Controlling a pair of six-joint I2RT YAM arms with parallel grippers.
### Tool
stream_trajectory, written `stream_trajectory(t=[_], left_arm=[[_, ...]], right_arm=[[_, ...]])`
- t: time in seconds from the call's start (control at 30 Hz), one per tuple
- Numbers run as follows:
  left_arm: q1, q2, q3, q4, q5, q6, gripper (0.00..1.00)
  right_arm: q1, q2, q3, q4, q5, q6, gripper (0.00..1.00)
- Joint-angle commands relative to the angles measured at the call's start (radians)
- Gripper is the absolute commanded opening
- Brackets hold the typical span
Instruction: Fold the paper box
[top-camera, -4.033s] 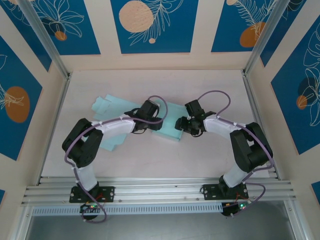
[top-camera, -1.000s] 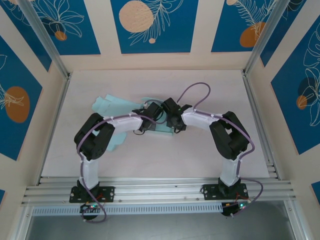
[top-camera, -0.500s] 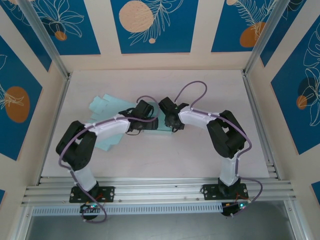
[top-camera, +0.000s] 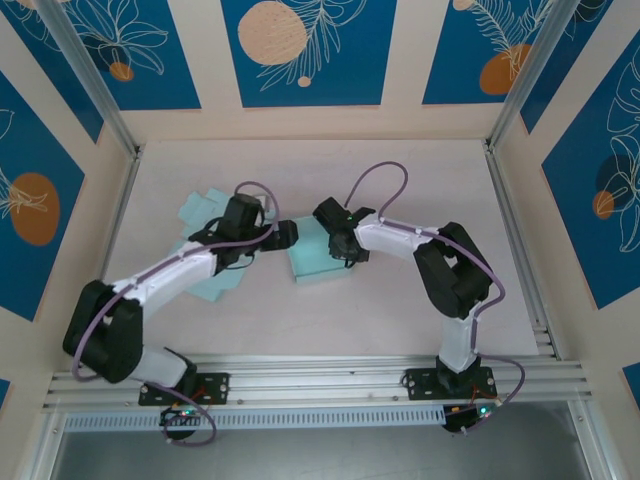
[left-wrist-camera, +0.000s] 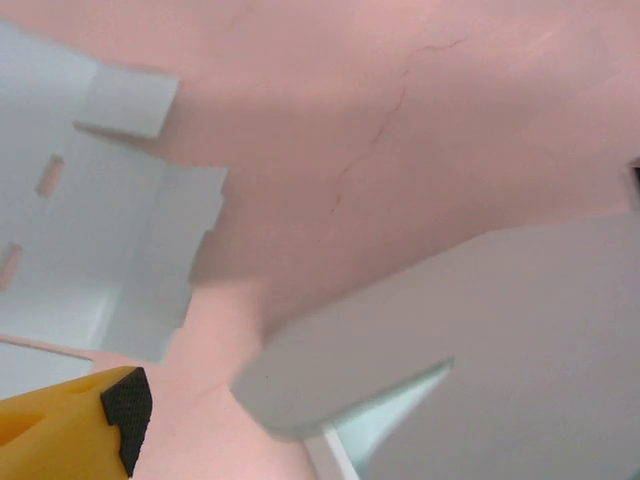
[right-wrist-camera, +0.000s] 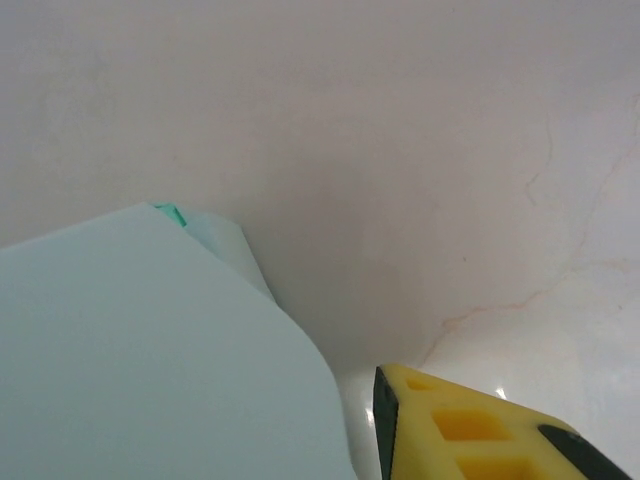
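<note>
The light teal paper box (top-camera: 315, 262) lies flat on the table, one panel folded over, with separate flat blanks to its left. My left gripper (top-camera: 285, 236) hangs open just left of that panel. Its yellow finger (left-wrist-camera: 70, 430) shows at the lower left, and the raised panel (left-wrist-camera: 470, 310) curves up on the right. My right gripper (top-camera: 340, 245) is at the panel's right edge, toward the near corner. In the right wrist view one yellow finger (right-wrist-camera: 470, 430) stands a little apart from the panel's edge (right-wrist-camera: 150, 350). The other finger is hidden behind the paper.
The pale table (top-camera: 400, 310) is bare in front of and to the right of the box. Cage walls with blue panels (top-camera: 305, 50) close it in at the back and sides, with an aluminium rail (top-camera: 320, 385) along the near edge.
My left gripper has opened, let go of the panel and drawn back to the left. The folded panel now shows more fully. The right gripper has barely moved.
</note>
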Motion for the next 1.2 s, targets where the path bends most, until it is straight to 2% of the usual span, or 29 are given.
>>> stream_trajectory(t=[0.0, 0.07, 0.13, 0.2, 0.33, 0.4, 0.47, 0.63, 0.67, 0.77, 0.83, 0.93, 1.1, 1.17], left_arm=[[0.023, -0.105, -0.043, 0.097, 0.064, 0.300, 0.91], [0.024, -0.117, -0.055, 0.112, 0.179, 0.461, 0.93], [0.025, -0.099, -0.048, 0.097, 0.310, 0.566, 0.94], [0.024, -0.061, -0.040, 0.095, 0.387, 0.604, 0.94], [0.007, 0.012, -0.011, 0.040, 0.464, 0.654, 0.94], [-0.012, 0.029, -0.010, 0.037, 0.421, 0.671, 0.93], [-0.024, 0.047, -0.005, 0.044, 0.361, 0.689, 0.84], [-0.031, 0.112, 0.010, 0.118, 0.218, 0.665, 0.31], [-0.031, 0.122, 0.018, 0.130, 0.180, 0.648, 0.21], [-0.031, 0.134, 0.033, 0.155, 0.131, 0.605, 0.07], [-0.030, 0.137, 0.035, 0.177, 0.125, 0.575, 0.00], [-0.031, 0.153, 0.043, 0.205, 0.087, 0.512, 0.00], [-0.031, 0.177, 0.046, 0.252, 0.036, 0.411, 0.00], [-0.031, 0.180, 0.043, 0.275, 0.029, 0.412, 0.00]], right_arm=[[0.026, 0.024, -0.054, -0.217, -0.007, -0.095, 0.35], [0.031, 0.009, -0.059, -0.203, -0.013, -0.107, 0.35], [0.031, -0.002, -0.069, -0.187, -0.022, -0.117, 0.35], [0.031, -0.005, -0.071, -0.184, -0.021, -0.119, 0.35], [0.032, -0.001, -0.068, -0.179, -0.022, -0.117, 0.35], [0.033, 0.001, -0.072, -0.174, -0.028, -0.117, 0.35], [0.033, 0.002, -0.076, -0.168, -0.027, -0.119, 0.35], [0.040, -0.008, -0.097, -0.154, -0.024, -0.119, 0.34], [0.040, -0.013, -0.108, -0.147, -0.022, -0.119, 0.31], [0.041, -0.024, -0.140, -0.130, -0.019, -0.117, 0.25], [0.040, -0.022, -0.155, -0.124, -0.014, -0.115, 0.20], [0.042, -0.008, -0.169, -0.128, 0.021, -0.093, 0.19], [0.066, 0.059, -0.142, -0.252, 0.193, 0.027, 0.18], [0.084, 0.095, -0.129, -0.312, 0.261, 0.083, 0.18]])
